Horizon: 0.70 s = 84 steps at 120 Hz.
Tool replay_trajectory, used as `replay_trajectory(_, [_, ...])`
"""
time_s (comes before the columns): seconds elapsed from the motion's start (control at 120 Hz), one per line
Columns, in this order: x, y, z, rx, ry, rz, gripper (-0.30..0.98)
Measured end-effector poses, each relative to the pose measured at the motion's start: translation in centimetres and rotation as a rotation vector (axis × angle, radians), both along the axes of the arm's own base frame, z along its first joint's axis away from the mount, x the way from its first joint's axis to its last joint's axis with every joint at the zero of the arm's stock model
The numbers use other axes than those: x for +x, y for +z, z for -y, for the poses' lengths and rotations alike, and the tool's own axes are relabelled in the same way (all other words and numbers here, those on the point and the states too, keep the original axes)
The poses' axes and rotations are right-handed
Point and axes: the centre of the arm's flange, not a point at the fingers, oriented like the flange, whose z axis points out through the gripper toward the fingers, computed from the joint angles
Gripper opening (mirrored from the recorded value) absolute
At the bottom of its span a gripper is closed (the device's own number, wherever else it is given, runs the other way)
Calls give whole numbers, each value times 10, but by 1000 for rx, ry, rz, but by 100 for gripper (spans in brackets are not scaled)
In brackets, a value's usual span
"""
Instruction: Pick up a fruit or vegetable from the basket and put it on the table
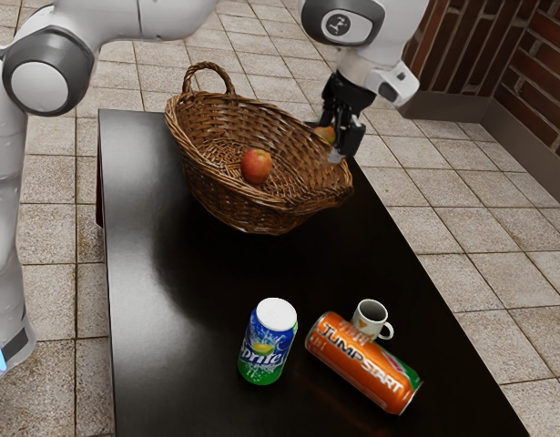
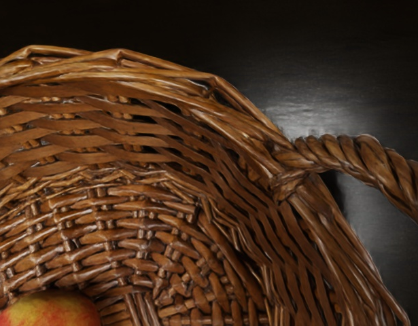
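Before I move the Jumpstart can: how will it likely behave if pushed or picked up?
The Jumpstart can lies on its side, so a push across its length would likely roll it. Rolled toward the mug close beside it, it would probably bump that. Its smooth, rounded wall may slip in an off-centre grip.

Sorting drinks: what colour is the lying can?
The can is mainly orange, clearest in the exterior view.

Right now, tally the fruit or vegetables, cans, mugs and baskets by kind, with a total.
Fruit or vegetables: 2 (red apple, yellowish-orange piece)
Cans: 2 (Sprite can, orange can)
Mugs: 1 (white mug)
Baskets: 1 (wicker basket)
Total: 6
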Motion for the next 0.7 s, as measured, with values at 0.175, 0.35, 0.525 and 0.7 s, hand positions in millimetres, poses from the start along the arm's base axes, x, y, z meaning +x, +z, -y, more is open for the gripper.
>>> replay_trajectory(0.175, [3,2,6,5,-10,35,69])
replay_trajectory(0.35, [-25,8,7,-3,2,38,69])
replay_trajectory(0.525, [-38,-25,-7,-65,36,-22,69])
replay_trajectory(0.7, [-56,-31,-114,-104,228,-16,69])
